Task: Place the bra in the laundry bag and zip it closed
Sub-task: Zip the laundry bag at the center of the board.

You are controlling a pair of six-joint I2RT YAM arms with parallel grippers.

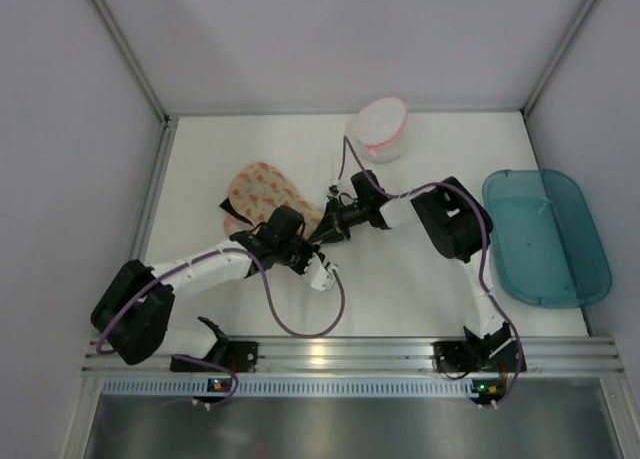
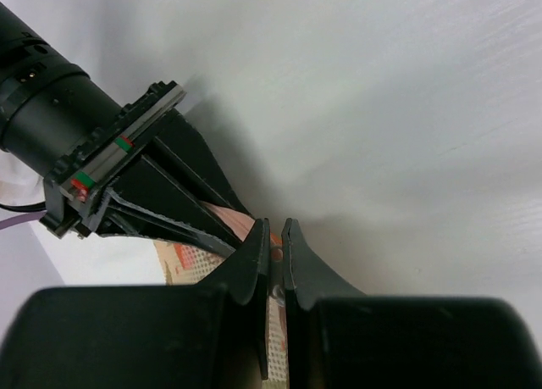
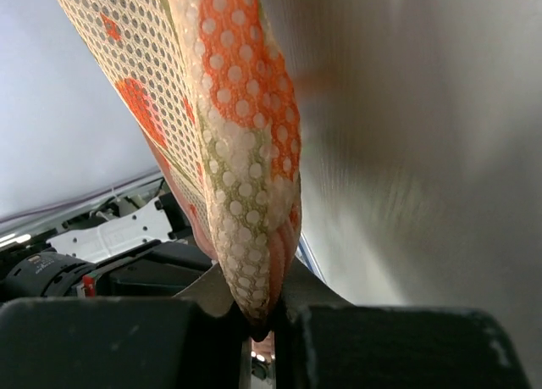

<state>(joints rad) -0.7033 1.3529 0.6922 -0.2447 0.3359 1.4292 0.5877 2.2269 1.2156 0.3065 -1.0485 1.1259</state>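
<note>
Left gripper point(image 2: 276, 241) and right gripper point(image 3: 264, 317), both pinching the laundry bag point(image 1: 262, 187).
Bag lies left of table point(image 1: 420, 299) centre, clamped at its near-right edge; fingers pressed onto mesh; bra not discernible.

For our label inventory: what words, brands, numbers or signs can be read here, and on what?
None readable. The laundry bag bears only an orange speckled print; the teal tub and white pouch show no marking; the red and green patches on the right arm's wrist are no characters.
</note>
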